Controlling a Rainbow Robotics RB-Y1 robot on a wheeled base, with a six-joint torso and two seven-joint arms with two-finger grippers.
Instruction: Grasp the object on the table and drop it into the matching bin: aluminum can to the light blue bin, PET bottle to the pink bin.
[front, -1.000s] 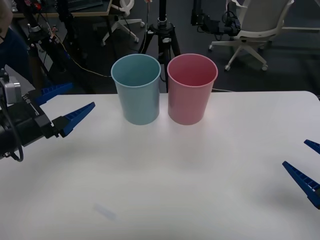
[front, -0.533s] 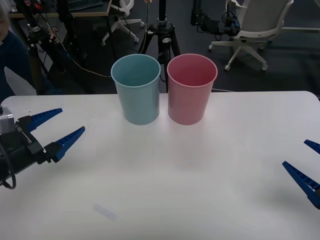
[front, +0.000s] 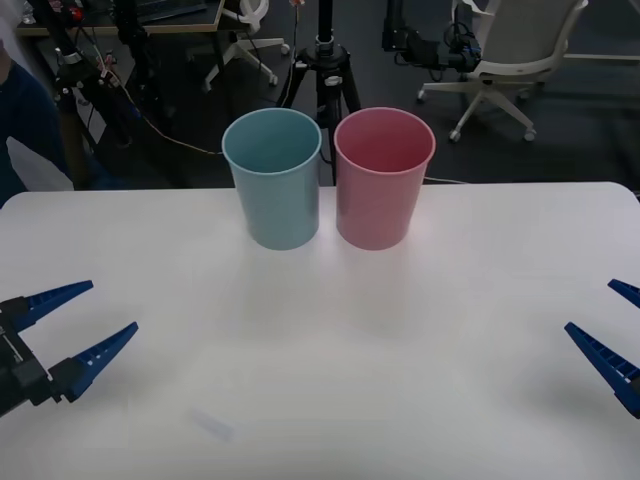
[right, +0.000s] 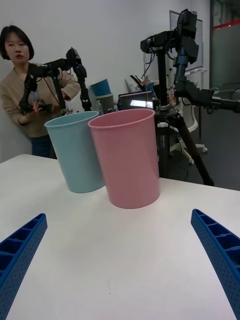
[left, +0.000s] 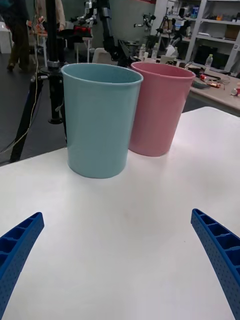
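The light blue bin and the pink bin stand upright side by side at the far middle of the white table, almost touching. The aluminum can and the PET bottle are out of view. My left gripper hangs open and holds nothing over the table's near left, well short of the blue bin and pink bin. At the near right, my right gripper is open too, facing the pink bin with the blue bin beside it.
A black tripod stands just behind the bins, beyond the table's far edge. An office chair is farther back on the right. A faint smudge marks the tabletop near the front left.
My left gripper has drawn back from beside the light blue bin toward the table's near left corner, staying open. The right gripper and both bins have not moved.
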